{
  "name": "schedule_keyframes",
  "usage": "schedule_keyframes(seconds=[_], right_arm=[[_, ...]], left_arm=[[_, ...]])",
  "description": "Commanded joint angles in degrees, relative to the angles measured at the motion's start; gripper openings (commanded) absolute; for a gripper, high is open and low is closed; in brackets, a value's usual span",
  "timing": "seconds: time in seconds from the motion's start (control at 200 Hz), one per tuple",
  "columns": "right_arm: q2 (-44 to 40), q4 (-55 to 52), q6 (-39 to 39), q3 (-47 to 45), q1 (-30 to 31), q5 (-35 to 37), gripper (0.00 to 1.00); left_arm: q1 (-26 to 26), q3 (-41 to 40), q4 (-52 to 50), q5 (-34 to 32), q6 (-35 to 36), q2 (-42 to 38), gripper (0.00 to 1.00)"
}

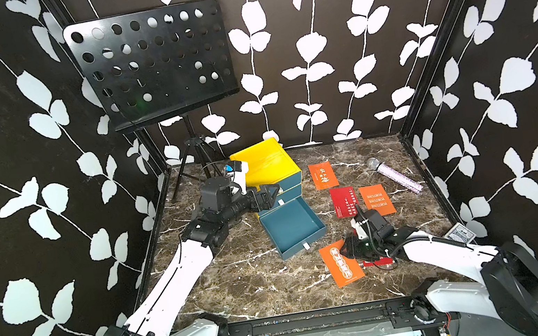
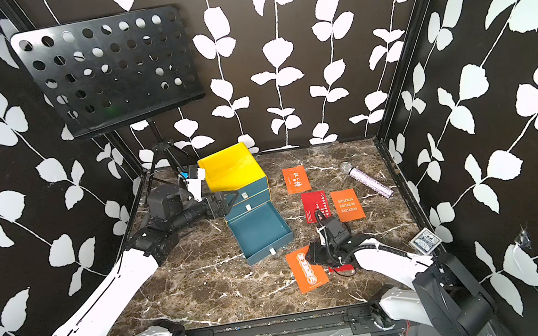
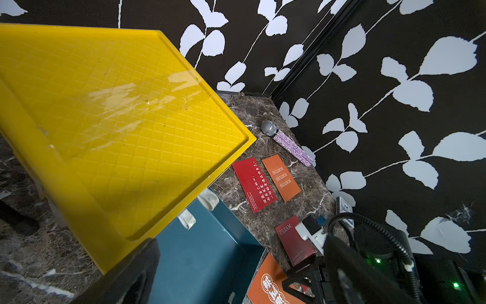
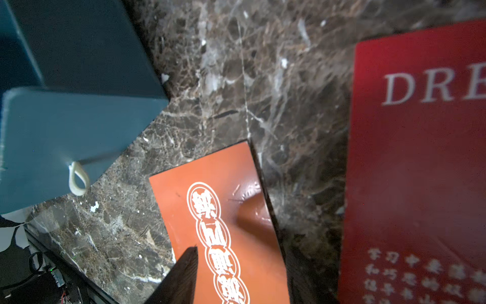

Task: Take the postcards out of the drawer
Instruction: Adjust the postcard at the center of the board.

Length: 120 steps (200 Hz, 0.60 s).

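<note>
The teal drawer (image 1: 291, 227) stands pulled out of the yellow-topped cabinet (image 1: 265, 164), and its floor is bare. Several postcards lie on the marble table. An orange one (image 1: 322, 175), a red one (image 1: 344, 201) and an orange FORTUNE one (image 1: 377, 200) lie right of the cabinet. An orange card with a coin pattern (image 1: 341, 262) and the red DREAM card (image 4: 420, 171) lie nearer the front. My right gripper (image 1: 346, 250) hangs low over the coin card's edge, jaws apart, one fingertip (image 4: 184, 273) over the card. My left gripper (image 1: 271, 192) stands open against the cabinet's left front corner.
A glittery microphone (image 1: 394, 174) lies at the back right. A deck of playing cards (image 1: 459, 233) rests by the right wall. A black perforated music stand (image 1: 152, 63) on a tripod rises at the back left. Patterned walls close in three sides.
</note>
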Motion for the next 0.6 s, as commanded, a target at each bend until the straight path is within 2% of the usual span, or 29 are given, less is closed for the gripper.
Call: schedule_keyframes(seconds=[0.0, 0.095, 0.245, 0.44, 0.595], right_arm=[[-0.9, -7.3, 2.0, -0.5, 0.8, 1.3, 0.54], [-3.3, -11.6, 1.2, 1.1, 0.9, 4.2, 0.54], [-6.6, -10.5, 1.8, 3.0, 2.5, 5.1, 0.52], [-4.8, 1.4, 4.4, 4.0, 8.5, 7.7, 0.51], [-0.8, 9.5, 3.3, 6.5, 13.8, 12.6, 0.50]], left_arm=[[0.3, -0.9, 1.4, 0.0, -0.1, -2.0, 0.99], [0.4, -1.4, 1.4, -0.3, 0.1, -2.0, 0.99], [1.4, -3.0, 1.6, -1.3, -0.8, -2.1, 0.99], [3.7, -4.2, 1.7, -0.9, -2.3, -3.5, 0.99], [6.3, -5.1, 0.0, -0.1, -3.3, -5.2, 0.99]])
